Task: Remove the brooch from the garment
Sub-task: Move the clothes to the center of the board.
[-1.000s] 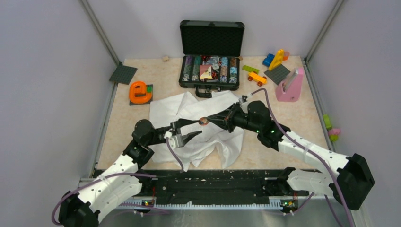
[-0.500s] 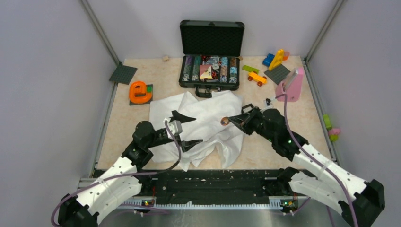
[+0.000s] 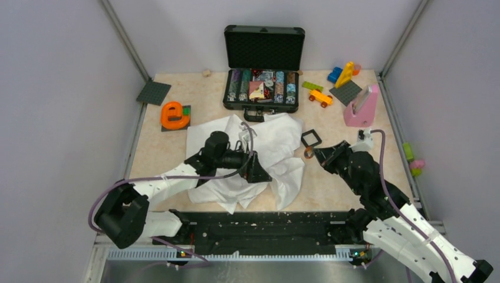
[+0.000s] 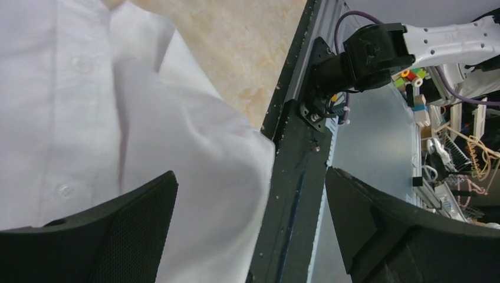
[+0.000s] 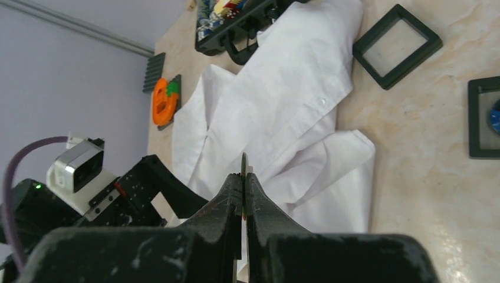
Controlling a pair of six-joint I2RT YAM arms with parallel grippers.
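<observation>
Right gripper (image 3: 313, 154): jaws pressed together on the small round brown-orange brooch (image 3: 308, 153), pinched at the very tips. In the right wrist view the fingers (image 5: 265, 224) meet with only a thin edge-on sliver between them.

The brooch is just off the right edge of the crumpled white shirt (image 3: 259, 144) and clear of the cloth in the top view. It is over the bare beige marbled tabletop (image 3: 321, 186), well above the surface. A small black square frame (image 3: 311, 139) lies just beyond it, close but apart. A second black frame (image 5: 484, 118) shows at the right edge of the wrist view.

Left gripper (image 4: 250, 177): jaws wide apart, nothing between. It is above the shirt's right-middle part, well short of the black rail (image 4: 295, 194) at the table's near edge.

Room: open table to the right of the shirt, out to the pink stand (image 3: 361, 106). The far side is tight, with the open black case (image 3: 263, 65) close to the shirt's far edge. The orange letter e (image 3: 173, 115) is near the shirt's far-left corner.
</observation>
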